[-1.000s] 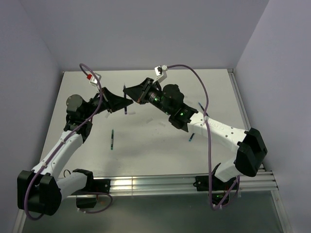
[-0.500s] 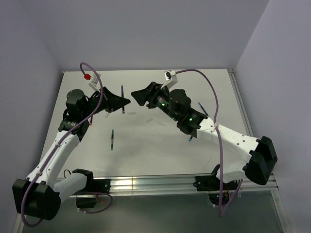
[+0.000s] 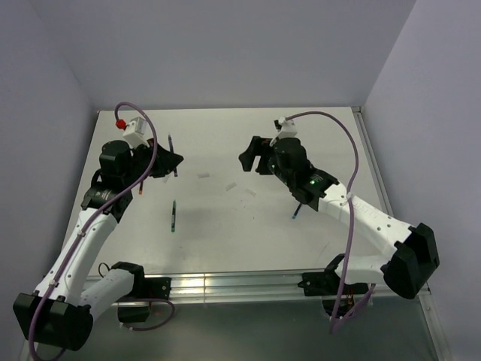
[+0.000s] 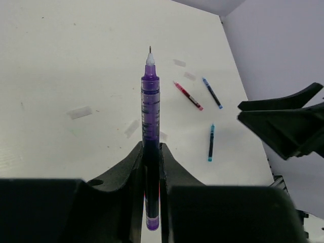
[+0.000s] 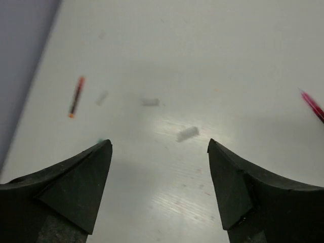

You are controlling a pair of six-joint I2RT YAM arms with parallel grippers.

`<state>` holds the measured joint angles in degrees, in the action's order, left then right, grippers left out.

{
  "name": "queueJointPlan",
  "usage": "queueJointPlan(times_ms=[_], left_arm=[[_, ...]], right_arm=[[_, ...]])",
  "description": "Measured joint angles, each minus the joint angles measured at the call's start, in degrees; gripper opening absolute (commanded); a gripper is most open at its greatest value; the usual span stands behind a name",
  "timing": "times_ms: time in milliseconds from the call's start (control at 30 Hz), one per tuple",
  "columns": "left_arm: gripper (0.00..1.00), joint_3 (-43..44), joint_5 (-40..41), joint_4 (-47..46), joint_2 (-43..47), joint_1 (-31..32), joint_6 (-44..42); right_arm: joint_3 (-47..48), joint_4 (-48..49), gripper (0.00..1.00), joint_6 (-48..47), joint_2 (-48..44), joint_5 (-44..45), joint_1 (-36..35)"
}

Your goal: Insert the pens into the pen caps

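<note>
A whitish, matte table (image 3: 225, 226) boxed in by plain lilac walls (image 3: 225, 53); the surface looks hard and carries a few small specks. The left gripper (image 4: 151, 152) is clenched on a purple pen (image 4: 150, 101); its black wedge fingers pinch the lower barrel, so the pen juts out ahead of them above the table's far left part. The barrel is a thin, translucent, ringed tube ending in a pale cone and a needle nib; that nib is bare. The right gripper (image 5: 158, 144) is released, jaws wide and holding nothing; it hangs over the table's middle, well apart from the left one.

Beneath it lie pen caps (image 5: 188, 133): short, pale, translucent tubes, nearly lost against the table, scattered singly and apart from every pen. Farther out, to the right, rest a red pen (image 4: 188, 95), a dark blue pen (image 4: 212, 92) and a light blue pen (image 4: 210, 143); a green pen (image 3: 173, 216) lies nearer the left arm; all are slim, smooth sticks lying flat.

By my judgement little is done: no pen in view shows a cap fitted; the held pen and the loose ones all remain to be capped.
</note>
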<state>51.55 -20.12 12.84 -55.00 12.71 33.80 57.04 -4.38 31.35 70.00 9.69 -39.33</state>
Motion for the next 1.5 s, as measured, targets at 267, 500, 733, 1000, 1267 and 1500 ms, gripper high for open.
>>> queueJointPlan(times_ms=[267, 500, 733, 1000, 1267, 1500], left_arm=[[0.00, 0.00, 0.59, 0.52, -3.21, -0.15, -1.92], [0.00, 0.00, 0.46, 0.81, -7.06, -1.03, -2.93], [0.00, 0.00, -0.20, 0.79, -9.07, -2.08, -3.02], [0.00, 0.00, -1.22, 0.76, -10.47, -3.13, -3.02], [0.00, 0.00, -2.14, 0.70, -10.97, -3.58, -2.97], [0.00, 0.00, -2.86, 0.55, -11.63, -3.89, -2.93]], right_arm=[[0.92, -10.08, 0.65, -9.49, 14.16, -1.20, 2.23], [4.83, -13.14, 0.53, -15.74, 26.84, -4.44, 2.73], [9.33, -13.57, 0.44, -17.11, 32.17, -5.97, 3.15], [10.58, -13.86, 0.41, -17.86, 34.21, -6.12, 3.17], [10.91, -14.49, 0.40, -18.25, 35.91, -6.29, 3.17], [10.91, -14.51, 0.39, -18.45, 36.35, -6.67, 3.17]])
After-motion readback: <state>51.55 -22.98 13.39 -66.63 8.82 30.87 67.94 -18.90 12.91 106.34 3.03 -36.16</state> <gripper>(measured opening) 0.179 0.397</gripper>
